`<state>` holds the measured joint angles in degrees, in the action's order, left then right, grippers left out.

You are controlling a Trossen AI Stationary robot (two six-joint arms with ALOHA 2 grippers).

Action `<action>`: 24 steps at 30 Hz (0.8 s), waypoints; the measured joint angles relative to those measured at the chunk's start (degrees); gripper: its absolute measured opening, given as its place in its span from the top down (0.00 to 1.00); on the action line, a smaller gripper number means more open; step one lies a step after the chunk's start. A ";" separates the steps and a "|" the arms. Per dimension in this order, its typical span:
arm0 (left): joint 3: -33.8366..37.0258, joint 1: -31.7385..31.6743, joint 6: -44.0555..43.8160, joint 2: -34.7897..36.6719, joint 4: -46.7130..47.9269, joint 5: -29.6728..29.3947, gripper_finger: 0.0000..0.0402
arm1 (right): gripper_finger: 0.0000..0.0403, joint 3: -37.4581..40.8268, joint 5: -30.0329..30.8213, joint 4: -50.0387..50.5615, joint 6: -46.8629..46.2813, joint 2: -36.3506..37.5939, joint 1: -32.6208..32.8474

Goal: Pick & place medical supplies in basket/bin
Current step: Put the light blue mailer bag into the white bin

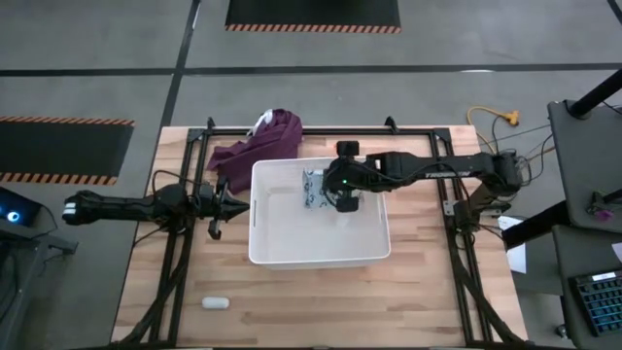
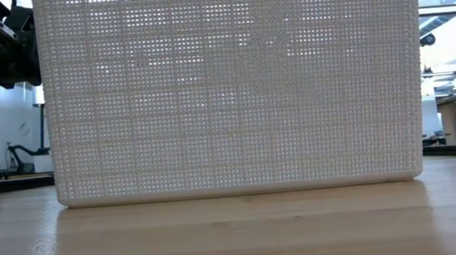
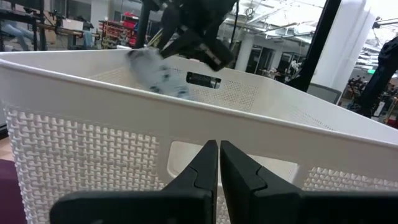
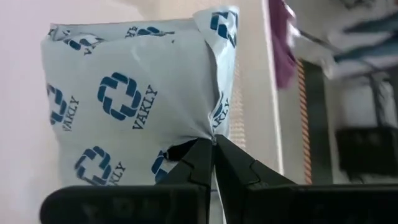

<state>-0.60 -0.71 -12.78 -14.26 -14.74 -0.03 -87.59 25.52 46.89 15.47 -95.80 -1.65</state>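
Note:
The grey-green packet [image 1: 313, 188] with dark blue marks is held over the inside of the white tub [image 1: 321, 261] by my right gripper [image 1: 337, 197], which is shut on it. The packet also shows in the right wrist view [image 4: 137, 93] and the left wrist view [image 3: 155, 71]. My left gripper [image 1: 231, 200] is shut and empty, just outside the tub's left wall [image 3: 93, 143]. A white oblong piece [image 1: 215, 302] lies flat on the table near its front left. The bottle and the orange tube are out of view. My right gripper pinches the packet's crumpled edge [image 4: 208, 132] between its two fingertips. The wrapper puckers toward the pinch. The packet is lifted clear, inside the tub's outline, and shows above the tub's rim in the left wrist view.
A purple cloth [image 1: 255, 146] lies at the tub's far left corner, partly off the table's far edge. The tub's perforated wall [image 2: 233, 86] fills the low view. Bare wood lies in front of the tub and to its right.

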 joint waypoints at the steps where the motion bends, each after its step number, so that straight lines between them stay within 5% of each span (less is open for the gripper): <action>1: 0.00 0.00 0.00 -0.08 -0.04 0.00 1.00 | 0.98 0.00 1.39 -0.12 -0.99 -0.48 -0.22; 15: 0.00 0.00 0.00 -0.50 -0.02 0.02 1.00 | 0.97 0.04 11.56 0.40 -3.50 -4.95 -0.79; 24: 0.00 0.00 0.00 -0.63 0.00 0.02 1.00 | 0.75 -0.04 12.20 1.01 -3.80 -4.44 -0.77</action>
<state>-0.60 -0.71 -12.78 -14.90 -14.74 -0.01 -87.64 37.72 47.90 11.67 -100.25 -2.42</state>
